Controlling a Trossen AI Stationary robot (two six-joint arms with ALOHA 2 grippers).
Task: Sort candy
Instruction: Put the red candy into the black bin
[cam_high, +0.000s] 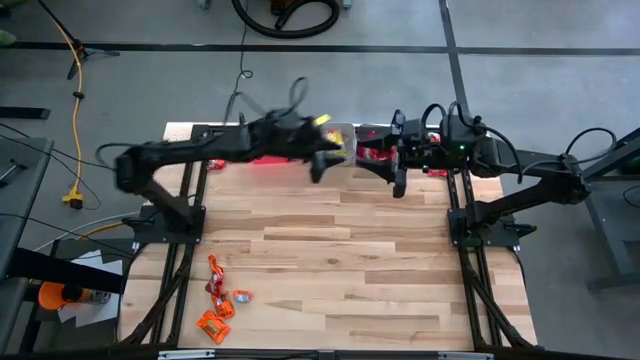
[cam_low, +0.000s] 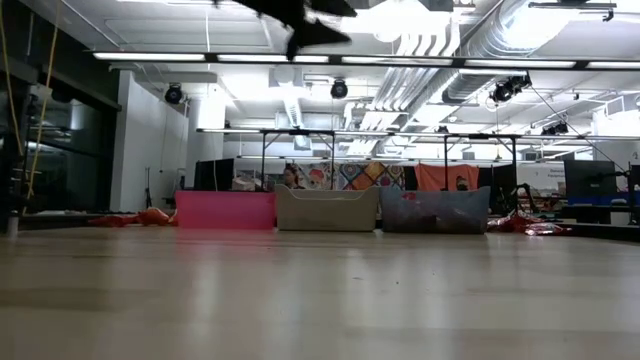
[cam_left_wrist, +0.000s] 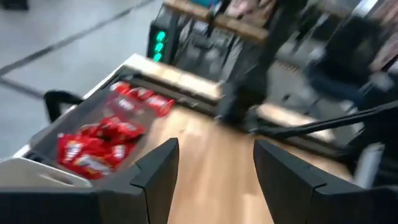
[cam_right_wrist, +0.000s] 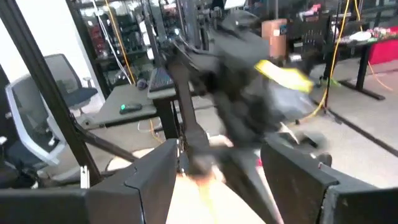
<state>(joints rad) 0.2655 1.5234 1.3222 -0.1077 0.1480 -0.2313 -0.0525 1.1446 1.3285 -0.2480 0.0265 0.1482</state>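
Candy (cam_high: 218, 300) still waiting to be sorted lies in a loose cluster of orange and red packets near the counter's front left corner, well apart from both arms. More red packets (cam_left_wrist: 93, 146) already sit in the dark bin (cam_left_wrist: 62, 121) at the far edge, towards the right.

Largest first: the counter (cam_high: 330, 260) is bare wood across its middle, so nothing there can snag. Three bins stand in a row along its far edge, the red bin (cam_low: 225, 210), the clear grey bin (cam_low: 327, 208) and the dark one. Both arms crowd over that row, and that is where I would expect trouble. The left gripper (cam_high: 322, 160) hangs by the clear grey bin with its jaws spread and nothing between them in its own wrist view; a yellow packet (cam_high: 323, 120) shows right at that bin, though I cannot tell whether it lies inside or on the rim. If it sits on the rim, a passing arm could knock it out.

The right gripper (cam_high: 398, 180) hovers just beside the dark bin, jaws also apart and empty. The two grippers are near each other, so a careless swing could make them collide or shove a bin off the edge.

The remaining packets are small, shiny and overlapping; I judge the jaws could slip or pinch two at once.
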